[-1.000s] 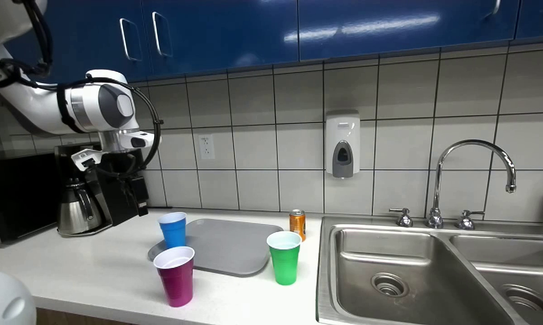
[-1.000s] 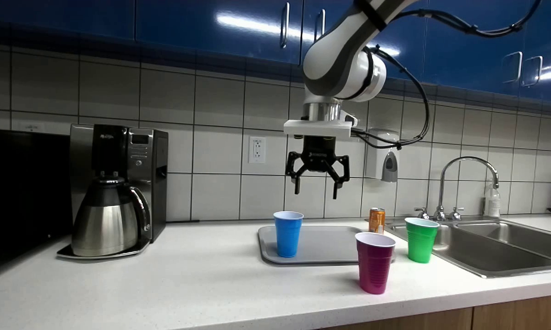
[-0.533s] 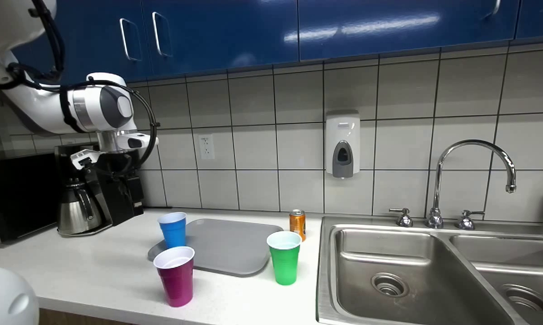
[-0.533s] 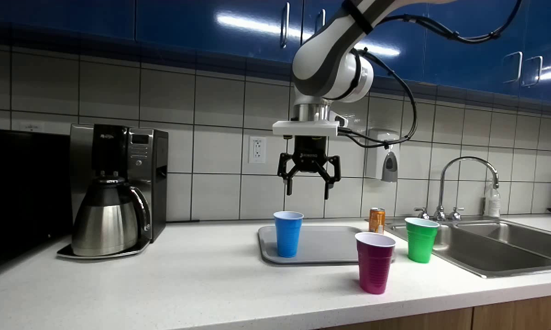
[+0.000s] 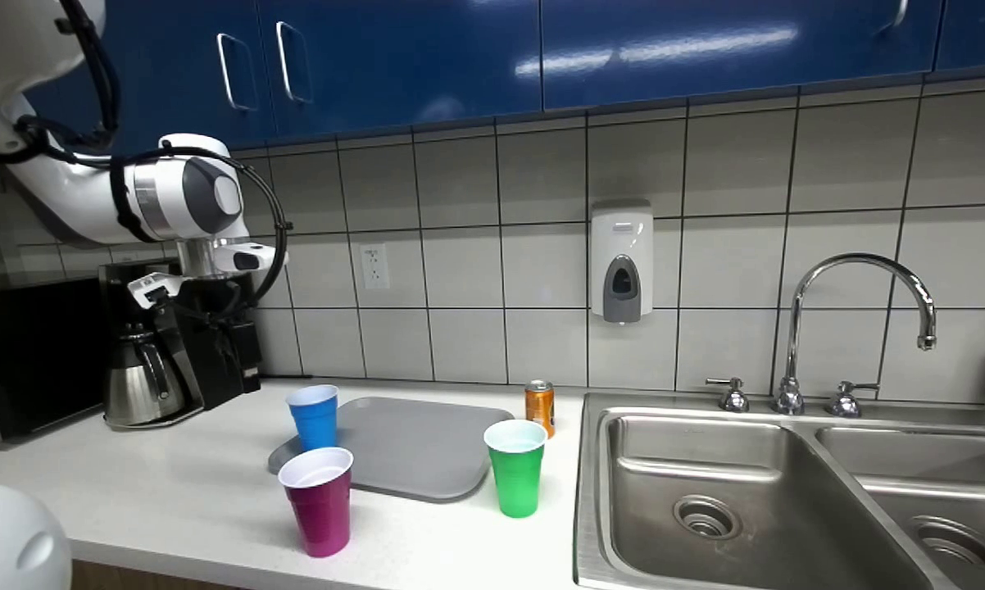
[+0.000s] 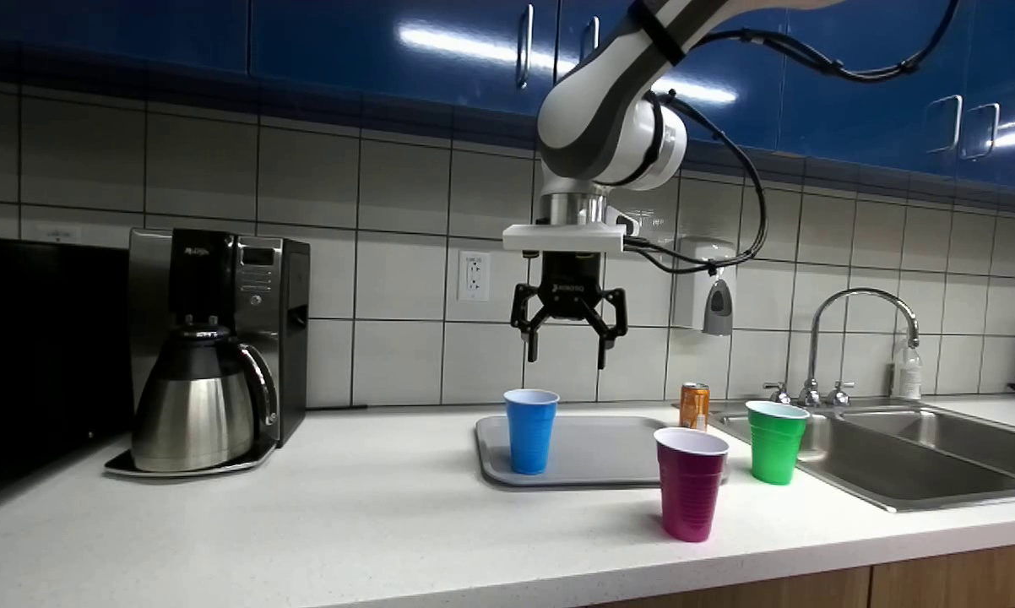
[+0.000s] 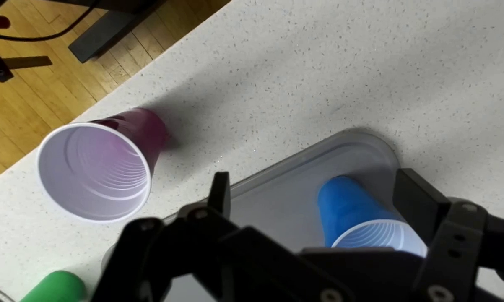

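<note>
My gripper (image 6: 567, 351) hangs in the air over the back of the grey tray (image 6: 605, 452), its two black fingers spread wide with nothing held. Below it, a blue cup (image 6: 531, 432) stands upright at one end of the tray. In the wrist view the blue cup (image 7: 348, 209) appears between the fingers, nearer the right-hand one, its rim partly hidden by the gripper body. A magenta cup (image 6: 692, 485) stands on the counter in front of the tray. Beyond the tray's other end are a green cup (image 6: 775, 443) and an orange can (image 6: 694, 407).
A coffee maker with a steel carafe (image 6: 195, 414) stands on the counter beside a dark microwave (image 5: 34, 352). The double sink (image 5: 705, 483) with its tall faucet (image 5: 861, 262) lies past the green cup. Blue cabinets (image 5: 402, 65) hang above, near the arm.
The arm has shifted a little toward the coffee maker, bringing the open gripper closer above the blue cup; in the last half second it has barely moved. Cups, can and tray are unmoved.
</note>
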`<state>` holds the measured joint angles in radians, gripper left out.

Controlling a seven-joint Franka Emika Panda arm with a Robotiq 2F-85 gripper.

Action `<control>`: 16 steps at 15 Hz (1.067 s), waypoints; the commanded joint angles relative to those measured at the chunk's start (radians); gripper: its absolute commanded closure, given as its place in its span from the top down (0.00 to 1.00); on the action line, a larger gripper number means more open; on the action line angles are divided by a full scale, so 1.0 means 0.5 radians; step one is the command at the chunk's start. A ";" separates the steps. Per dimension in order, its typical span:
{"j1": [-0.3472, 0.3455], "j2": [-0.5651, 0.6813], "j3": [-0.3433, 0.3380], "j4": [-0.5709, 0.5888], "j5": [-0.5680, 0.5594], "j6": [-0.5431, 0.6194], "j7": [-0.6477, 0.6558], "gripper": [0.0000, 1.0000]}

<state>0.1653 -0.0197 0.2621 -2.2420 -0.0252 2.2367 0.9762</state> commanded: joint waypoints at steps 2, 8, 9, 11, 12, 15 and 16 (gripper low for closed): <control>0.032 0.042 -0.045 0.017 0.047 0.010 -0.325 1.00; 0.015 0.131 -0.107 0.041 0.015 0.082 -0.608 1.00; 0.016 0.148 -0.116 0.048 0.012 0.101 -0.647 1.00; 0.022 0.183 -0.128 0.063 0.035 0.139 -0.756 1.00; 0.028 0.201 -0.127 0.076 0.039 0.149 -0.813 1.00; 0.039 0.239 -0.130 0.112 0.022 0.164 -0.932 1.00; 0.044 0.249 -0.130 0.129 0.015 0.158 -0.971 1.00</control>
<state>0.1726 0.0808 0.2074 -2.2180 -0.0191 2.3181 0.5607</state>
